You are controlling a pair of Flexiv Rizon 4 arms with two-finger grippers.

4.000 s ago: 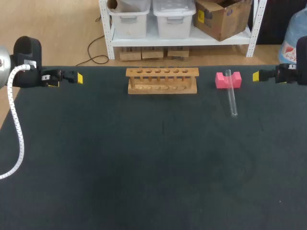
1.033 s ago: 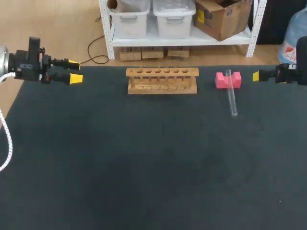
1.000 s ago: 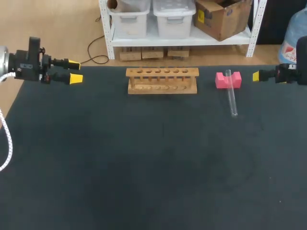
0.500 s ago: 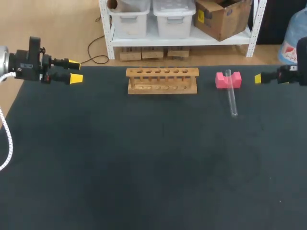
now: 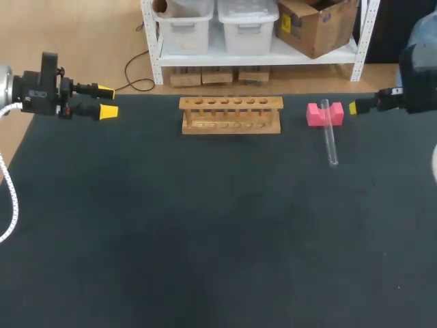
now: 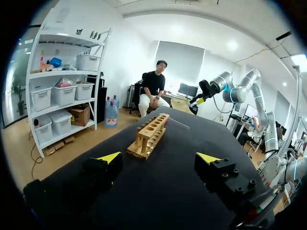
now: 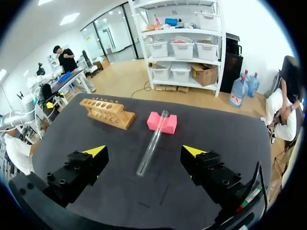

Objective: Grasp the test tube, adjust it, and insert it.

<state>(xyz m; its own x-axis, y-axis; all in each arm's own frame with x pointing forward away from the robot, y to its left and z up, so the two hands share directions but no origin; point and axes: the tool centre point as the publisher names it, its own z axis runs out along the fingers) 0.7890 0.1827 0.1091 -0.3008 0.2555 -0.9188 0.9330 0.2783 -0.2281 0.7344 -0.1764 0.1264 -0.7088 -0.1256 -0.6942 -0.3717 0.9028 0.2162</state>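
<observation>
The clear test tube (image 5: 330, 139) lies on the black table, its far end propped on a pink block (image 5: 322, 115). Left of them stands the wooden rack (image 5: 231, 115) with a row of holes, all vacant. My right gripper (image 5: 354, 108) hovers open just right of the block; in its wrist view the tube (image 7: 152, 142) lies ahead, between the spread fingers of the gripper (image 7: 144, 151), with block (image 7: 162, 122) and rack (image 7: 108, 112) beyond. My left gripper (image 5: 107, 100) is open at the far left edge, well away from the rack (image 6: 149, 135), holding nothing (image 6: 159, 158).
The black mat (image 5: 205, 225) covers the whole table. Only the rack, the block and the tube sit on it, all along the far side.
My right gripper has shifted a little left, closer to the pink block. The left arm turned its wrist a few seconds back and has kept still over the last second.
</observation>
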